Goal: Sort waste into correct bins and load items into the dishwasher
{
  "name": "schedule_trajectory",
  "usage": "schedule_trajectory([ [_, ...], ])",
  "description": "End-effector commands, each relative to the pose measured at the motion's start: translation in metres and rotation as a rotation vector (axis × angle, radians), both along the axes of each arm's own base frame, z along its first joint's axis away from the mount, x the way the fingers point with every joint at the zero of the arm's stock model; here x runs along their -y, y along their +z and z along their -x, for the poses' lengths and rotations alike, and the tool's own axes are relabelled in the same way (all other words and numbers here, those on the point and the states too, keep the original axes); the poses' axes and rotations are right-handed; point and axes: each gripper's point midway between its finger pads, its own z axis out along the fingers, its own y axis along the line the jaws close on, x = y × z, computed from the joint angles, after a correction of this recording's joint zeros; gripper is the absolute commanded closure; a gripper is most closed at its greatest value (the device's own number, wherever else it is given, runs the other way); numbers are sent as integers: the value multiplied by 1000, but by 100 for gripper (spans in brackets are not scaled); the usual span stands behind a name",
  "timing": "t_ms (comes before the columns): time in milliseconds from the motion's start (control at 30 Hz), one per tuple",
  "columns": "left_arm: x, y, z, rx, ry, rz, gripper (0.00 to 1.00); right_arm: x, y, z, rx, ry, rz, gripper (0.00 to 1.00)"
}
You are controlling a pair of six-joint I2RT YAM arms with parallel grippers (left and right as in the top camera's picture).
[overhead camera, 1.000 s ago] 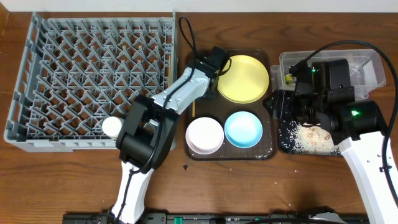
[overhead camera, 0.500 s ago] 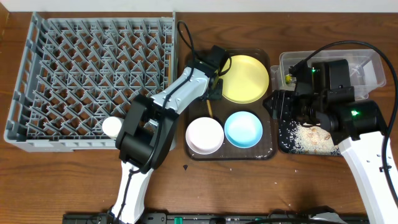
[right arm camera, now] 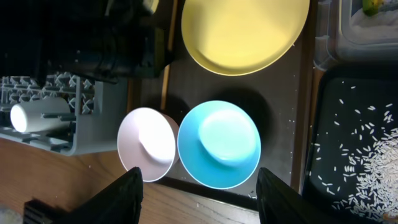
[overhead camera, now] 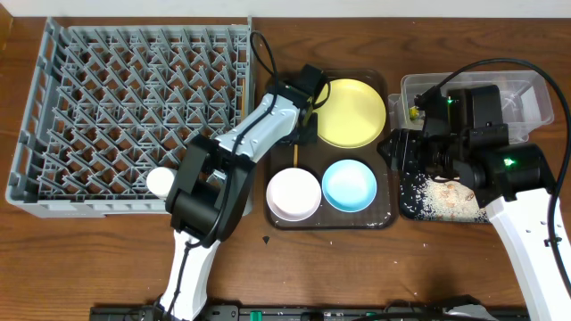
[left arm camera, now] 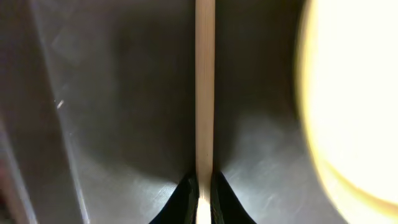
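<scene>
On the dark brown serving tray [overhead camera: 389, 210]: the yellow plate [overhead camera: 350, 111] lies at the far side, with the white bowl [overhead camera: 293, 193] and the light blue bowl [overhead camera: 349, 185] side by side at the near side. All are open side up and none is loaded yet.
Left gripper [left arm camera: 202, 190]: the jaws are pinched together on a wooden chopstick [left arm camera: 205, 93] around its middle. The stick runs straight away from them over the tray floor, just left of the plate's rim.
Why this hold: a thin stick offers only its narrow sides, so a pinch around its middle looks like the surest way to carry it to the rack. I cannot tell whether it is off the tray.
Right gripper [right arm camera: 200, 183]: the fingers are wide apart and hold nothing. It hangs above the tray's right side, probably parked clear of the left arm.
Dish rack [overhead camera: 134, 107]: it stands left of the tray and holds one white cup-like thing [overhead camera: 161, 183] at its near edge.
Bins: the clear tub [overhead camera: 535, 89] sits behind the black tray [overhead camera: 419, 209], both right of the serving tray. Rice scraps [right arm camera: 373, 162] are scattered in the black tray, and a bit of the wrapper [right arm camera: 372, 5] shows in the tub.
Count: one plate, two bowls, one chopstick seen (a second may hide behind it), two bins, one rack.
</scene>
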Motion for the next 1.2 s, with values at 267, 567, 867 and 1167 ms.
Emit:
schedule_trajectory([
  [267,-37,162,-5,241,-44,79,92,1,-4,1,-15,-7,-1,44],
  [567,-115,153,17,167,6,-189,92,1,-4,1,-13,-7,0,43],
  [867,-140,104,15,79,64,-210,91,1,-4,1,-14,-7,-1,43],
  [1167,-133,105,15,75,60,-159,87,1,-4,1,-14,-7,-1,43],
])
